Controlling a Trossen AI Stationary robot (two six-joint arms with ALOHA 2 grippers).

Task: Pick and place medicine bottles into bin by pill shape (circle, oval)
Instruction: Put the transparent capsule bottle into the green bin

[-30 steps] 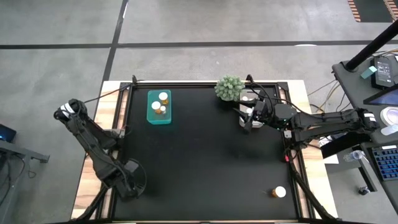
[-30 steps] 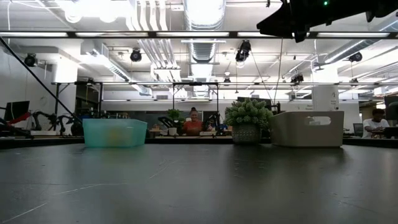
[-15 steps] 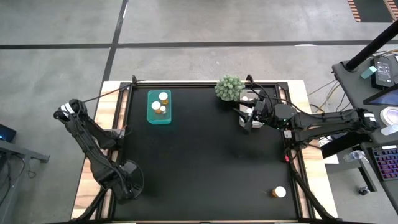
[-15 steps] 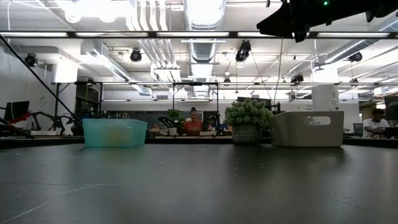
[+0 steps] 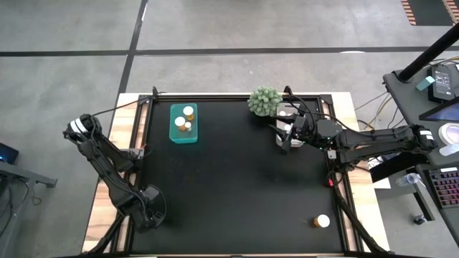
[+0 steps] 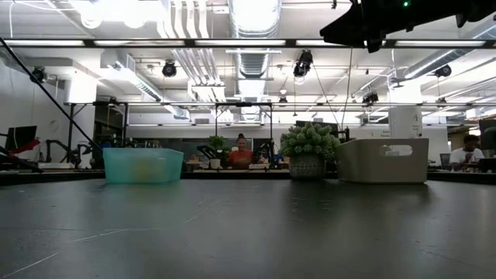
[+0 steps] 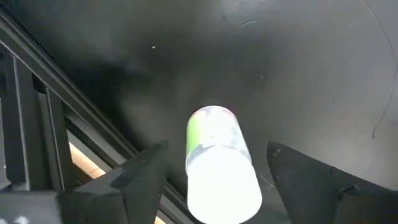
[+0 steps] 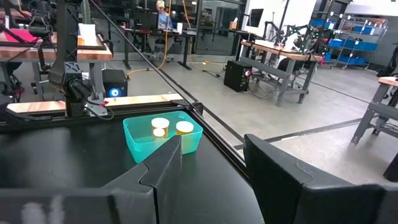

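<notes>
My left gripper [image 5: 148, 206] is low at the table's near left corner, open. In the left wrist view a small pale bottle [image 7: 217, 168] with a white cap and a green label stands upright on the black table, between my left gripper's [image 7: 217, 149] two fingers and apart from both. This bottle is hidden under the gripper in the high view. An amber bottle [image 5: 320, 222] with a white cap lies near the table's near right corner. My right gripper [image 5: 285, 137] hangs open and empty above the grey bin [image 5: 287, 112].
A teal bin [image 5: 183, 123] at the far left holds three white-capped bottles, and it also shows in the right wrist view [image 8: 163, 140]. A spiky green plant ball [image 5: 265, 102] stands beside the grey bin [image 6: 384, 160]. The table's raised frame [image 7: 74, 124] runs close by my left gripper.
</notes>
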